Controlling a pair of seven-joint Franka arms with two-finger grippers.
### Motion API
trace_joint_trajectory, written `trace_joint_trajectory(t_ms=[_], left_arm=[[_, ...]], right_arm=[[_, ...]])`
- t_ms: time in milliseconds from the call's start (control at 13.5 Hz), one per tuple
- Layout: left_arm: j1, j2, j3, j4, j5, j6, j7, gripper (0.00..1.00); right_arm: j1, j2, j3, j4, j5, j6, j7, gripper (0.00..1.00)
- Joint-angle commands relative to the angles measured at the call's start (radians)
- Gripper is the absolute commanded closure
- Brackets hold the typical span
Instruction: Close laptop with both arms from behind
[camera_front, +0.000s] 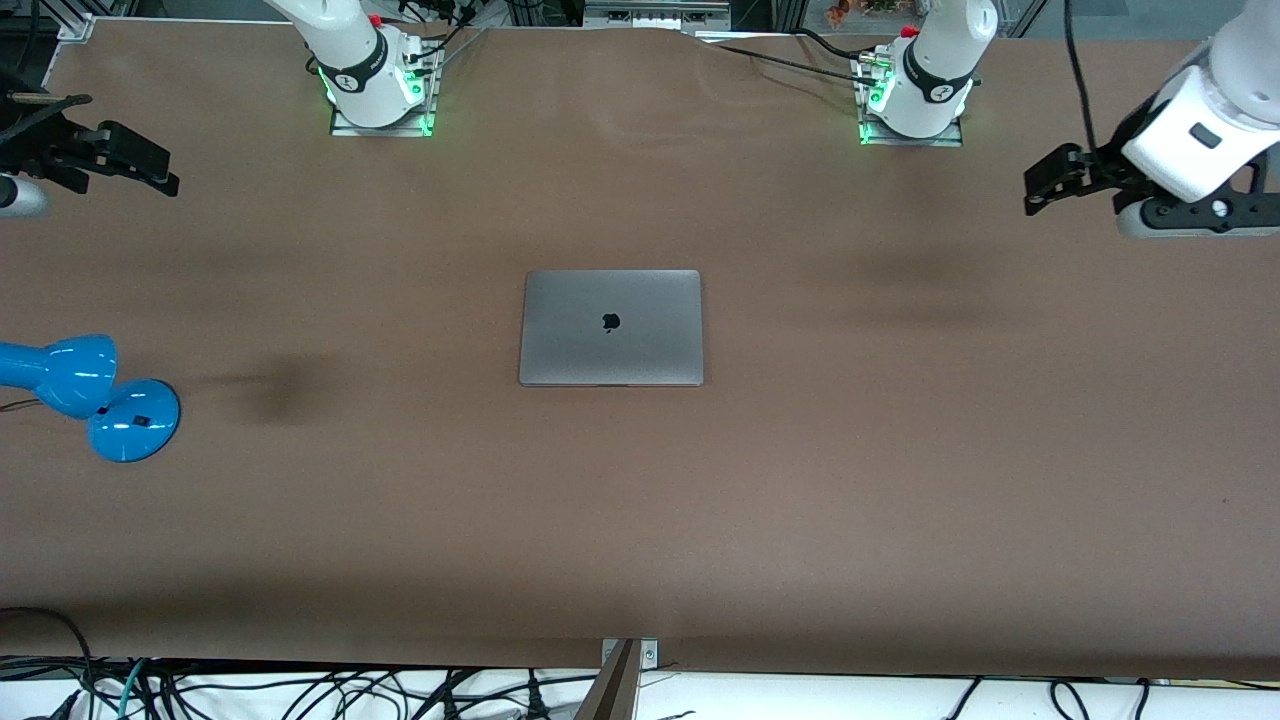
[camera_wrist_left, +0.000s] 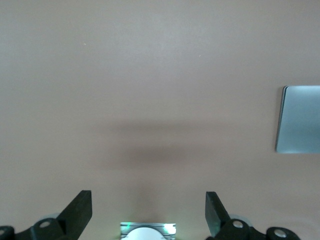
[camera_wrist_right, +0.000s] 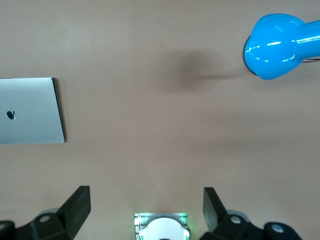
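The space-grey laptop (camera_front: 611, 327) lies shut and flat in the middle of the brown table, lid up with its dark apple logo showing. One edge of it shows in the left wrist view (camera_wrist_left: 300, 119), and part of the lid shows in the right wrist view (camera_wrist_right: 27, 111). My left gripper (camera_front: 1042, 188) hangs open and empty over the table's left-arm end, well apart from the laptop; its fingers stand wide in its wrist view (camera_wrist_left: 149, 210). My right gripper (camera_front: 160, 168) hangs open and empty over the right-arm end (camera_wrist_right: 146, 207). Neither touches the laptop.
A blue desk lamp (camera_front: 90, 395) lies on the table at the right arm's end, nearer the front camera than the right gripper; it also shows in the right wrist view (camera_wrist_right: 277, 45). The arm bases (camera_front: 375, 95) (camera_front: 915, 100) stand along the table's robot edge. Cables hang at the front edge.
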Motion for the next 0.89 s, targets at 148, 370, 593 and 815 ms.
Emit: trace_joint_trajectory(t_ms=[148,370,593,815], left_arm=[[-0.075,-0.135,0.115,-0.156,0.024,0.017,0.085,0.00],[-0.116,-0.129,0.124,-0.160,0.027,0.022,0.065,0.00],[-0.167,-0.132,0.154,-0.157,0.065,0.033,0.043,0.00],[-0.141,-0.127,0.154,-0.148,0.051,0.037,0.049,0.00]], right_arm=[[-0.077,0.006,0.101,-0.011,0.007,-0.004,0.055,0.00],[-0.100,0.016,0.115,-0.011,0.017,0.008,0.063,0.00],[-0.102,0.016,0.115,-0.011,0.021,0.028,0.063,0.00],[-0.102,0.016,0.115,-0.009,0.018,0.027,0.063,0.00]])
